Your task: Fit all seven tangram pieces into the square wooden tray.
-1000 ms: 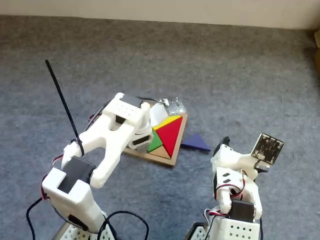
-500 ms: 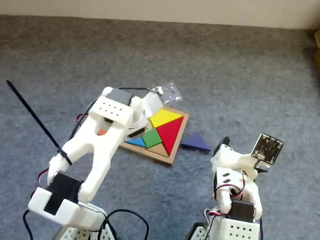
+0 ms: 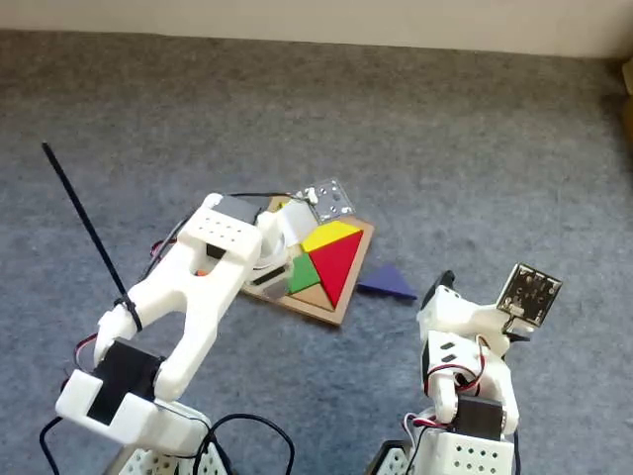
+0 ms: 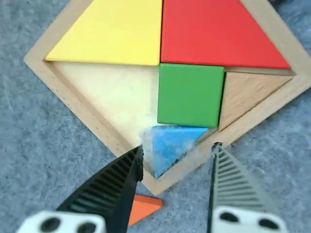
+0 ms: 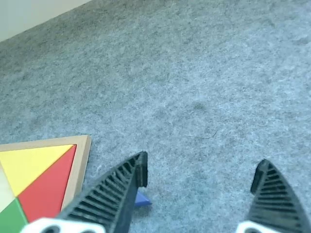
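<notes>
Sitting on grey carpet (image 3: 475, 148), the square wooden tray (image 3: 318, 313) holds a red triangle (image 4: 218, 34), a yellow triangle (image 4: 116, 34), a green square (image 4: 190, 94) and a small blue triangle (image 4: 171, 145), which the left gripper (image 4: 177, 148) straddles, unclenched. An indigo triangle (image 3: 388, 283) lies just outside the tray; the right gripper (image 5: 199, 170) gapes above the carpet.

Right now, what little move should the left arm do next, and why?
Probably lift and shift to the orange piece, which lies on the carpet just outside the tray. The left gripper is open around the blue triangle, which already lies in the tray's corner beside the green square.
</notes>
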`<state>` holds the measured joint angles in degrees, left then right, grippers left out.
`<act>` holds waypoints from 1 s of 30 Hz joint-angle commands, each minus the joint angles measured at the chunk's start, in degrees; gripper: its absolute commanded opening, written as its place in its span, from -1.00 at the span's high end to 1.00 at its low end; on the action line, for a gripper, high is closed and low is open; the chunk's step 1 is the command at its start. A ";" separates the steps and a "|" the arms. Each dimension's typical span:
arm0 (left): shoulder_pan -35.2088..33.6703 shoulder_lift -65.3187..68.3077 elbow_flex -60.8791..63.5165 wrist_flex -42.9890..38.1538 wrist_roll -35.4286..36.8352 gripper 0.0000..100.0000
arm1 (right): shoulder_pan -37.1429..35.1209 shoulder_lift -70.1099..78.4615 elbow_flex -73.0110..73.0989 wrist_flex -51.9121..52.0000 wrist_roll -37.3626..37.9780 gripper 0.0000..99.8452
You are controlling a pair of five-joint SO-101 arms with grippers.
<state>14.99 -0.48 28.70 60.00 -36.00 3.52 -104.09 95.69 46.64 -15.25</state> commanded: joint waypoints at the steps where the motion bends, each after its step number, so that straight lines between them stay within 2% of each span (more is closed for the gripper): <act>1: -0.66 -2.42 -0.31 -2.46 0.70 0.56 | -0.57 -0.31 -1.10 -1.80 0.00 0.33; 6: -0.66 1.01 -0.66 -4.04 0.62 0.56 | -0.57 -0.31 -1.10 -1.80 0.00 0.33; 15: -3.38 15.25 -11.12 -2.29 0.62 0.56 | -0.57 -0.31 -1.10 -1.80 0.00 0.33; 20: -2.86 15.52 -12.26 -0.26 0.35 0.70 | -0.57 -0.31 -1.10 -1.80 0.00 0.33; 28: -2.51 15.43 -12.35 -0.09 0.35 0.71 | -0.57 -0.31 -1.10 -1.80 0.00 0.33; 30: -2.51 14.73 -13.41 2.73 0.53 0.71 | -0.57 -0.31 -1.10 -1.80 0.00 0.33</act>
<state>13.23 14.99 19.03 60.35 -36.00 3.52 -104.09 95.69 46.64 -15.25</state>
